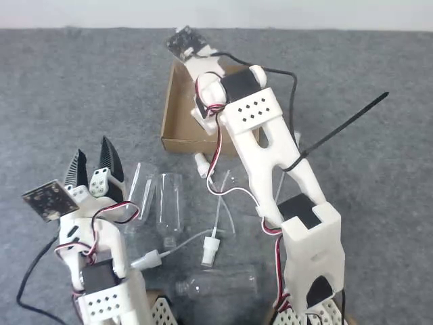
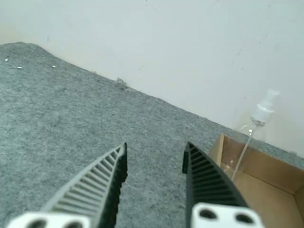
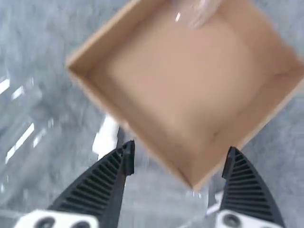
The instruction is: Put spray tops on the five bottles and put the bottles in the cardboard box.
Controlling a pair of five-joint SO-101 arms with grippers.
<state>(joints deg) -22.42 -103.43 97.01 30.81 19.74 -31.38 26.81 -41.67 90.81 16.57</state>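
Reading progress as early, roughly one of five. Seeing a capped bottle (image 2: 244,142), clear, with its fitted spray top (image 2: 262,111) on, standing upright in a corner of the cardboard box (image 1: 189,144), at the right of the left wrist frame. Counting that one as done, by judgement.

Seeing the right gripper (image 3: 180,148) above the box, upper centre of the high view. Jaws spread wide, nothing between them. Same for the left gripper (image 1: 93,150) at lower left of the high view: spread apart, empty, well apart from the box.

Lying on the grey carpet (image 1: 81,81), centre to bottom of the high view: three uncapped bottles (image 1: 169,203), two side by side just right of the left gripper and one near the bottom edge. Scattered among them, three loose spray tops (image 1: 210,250) with tubes trailing, one of them just below the box's front wall. Can't tell a fourth bottle from the clear clutter beside the right arm.

Remaining, by judgement: cap each loose bottle, then box it. Nothing gripped on either side, so expecting a fresh pick of a bottle plus a top.
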